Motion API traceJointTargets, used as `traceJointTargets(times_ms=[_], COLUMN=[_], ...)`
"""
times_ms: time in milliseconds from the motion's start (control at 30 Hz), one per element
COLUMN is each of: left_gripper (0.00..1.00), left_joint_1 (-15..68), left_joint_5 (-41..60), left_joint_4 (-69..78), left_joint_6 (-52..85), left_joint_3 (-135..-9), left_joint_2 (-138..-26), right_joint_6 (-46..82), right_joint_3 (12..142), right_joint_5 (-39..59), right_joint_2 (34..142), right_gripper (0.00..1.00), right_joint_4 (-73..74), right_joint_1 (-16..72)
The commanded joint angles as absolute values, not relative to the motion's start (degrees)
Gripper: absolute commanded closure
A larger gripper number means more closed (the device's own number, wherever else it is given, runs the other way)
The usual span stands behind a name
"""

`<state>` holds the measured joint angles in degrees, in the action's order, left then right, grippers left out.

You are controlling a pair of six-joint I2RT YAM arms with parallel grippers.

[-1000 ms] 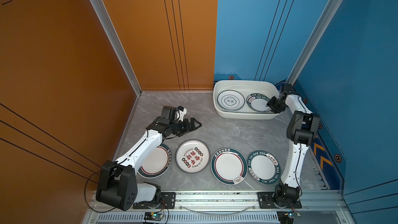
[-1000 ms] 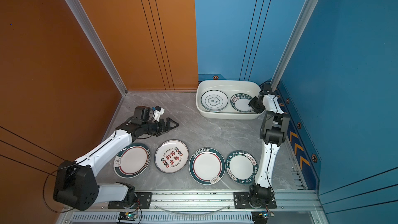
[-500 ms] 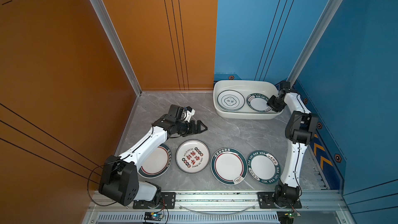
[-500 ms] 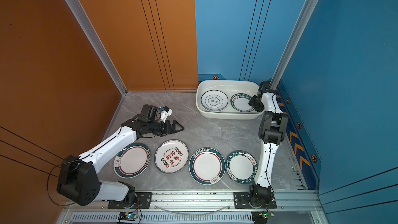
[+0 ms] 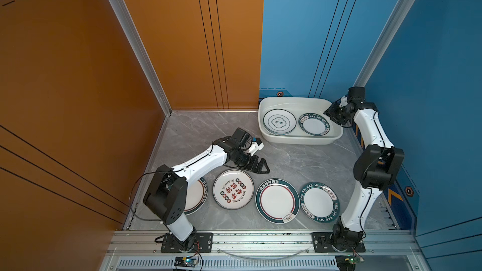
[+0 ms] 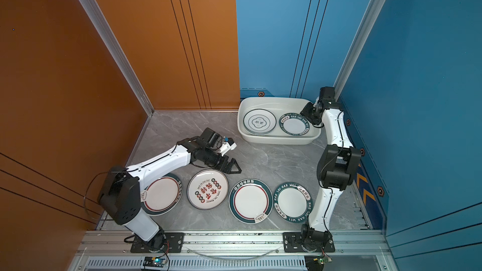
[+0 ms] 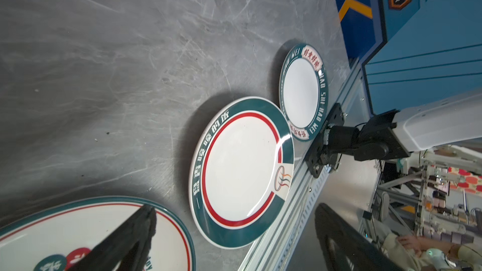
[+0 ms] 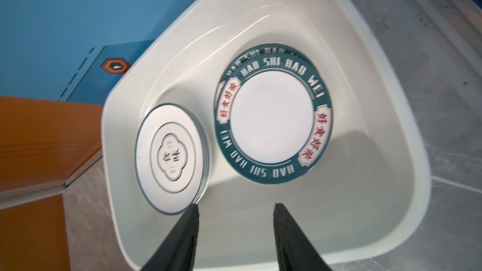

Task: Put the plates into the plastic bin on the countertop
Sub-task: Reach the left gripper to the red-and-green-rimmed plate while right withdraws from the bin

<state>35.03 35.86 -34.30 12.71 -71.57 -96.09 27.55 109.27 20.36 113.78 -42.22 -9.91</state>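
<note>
Just beside our wide-open left gripper (image 5: 260, 167) lies the red-lettered plate (image 5: 233, 189), flat on the countertop (image 5: 300, 159). It looks stiff, glossy, slippery and breakable, so we'd pinch its raised rim. Our right gripper (image 8: 236, 213), parted and empty, hangs over the plastic bin (image 5: 300, 139).

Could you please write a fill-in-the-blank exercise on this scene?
____ round white plates lie in a row on the grey marble-patterned countertop.
The open left gripper hovers by the red-lettered plate, ____ from the left.
The right gripper hangs over the glossy white rectangular plastic bin, which holds ____ stacks.
Missing: four; second; two.
</note>
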Motion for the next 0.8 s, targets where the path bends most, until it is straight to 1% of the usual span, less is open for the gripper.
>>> traceJointTargets(times_ms=[0, 100, 333, 567, 767], left_gripper=[0.04, 0.06, 0.06, 0.08, 0.12], left_joint_1=[36.5, 37.09, 37.48, 37.27, 37.27], left_joint_5=[34.58, 33.72, 30.46, 32.8, 36.35], left_joint_4=[-39.81, -40.65, -40.72, -41.69, -41.8], left_joint_6=[5.54, 2.59, -4.31, -8.81, -10.97], left_joint_3=[-75.35, -77.61, -81.66, -83.72, -83.32], left_joint_2=[-100.06, -103.89, -110.31, -115.44, -116.62], right_joint_6=[24.26, 23.43, 22.51, 22.83, 23.05], right_joint_3=[103.47, 97.46, 88.41, 83.49, 82.01], right_joint_5=[24.7, 24.53, 25.13, 25.75, 26.37], right_joint_2=[110.87, 107.42, 102.5, 100.73, 100.9], right_gripper=[0.51, 0.5, 0.5, 0.5, 0.5], right_joint_4=[-41.97, -40.95, -38.17, -35.83, -35.07], right_joint_1=[-7.95, -6.74, -5.15, -4.49, -4.31])
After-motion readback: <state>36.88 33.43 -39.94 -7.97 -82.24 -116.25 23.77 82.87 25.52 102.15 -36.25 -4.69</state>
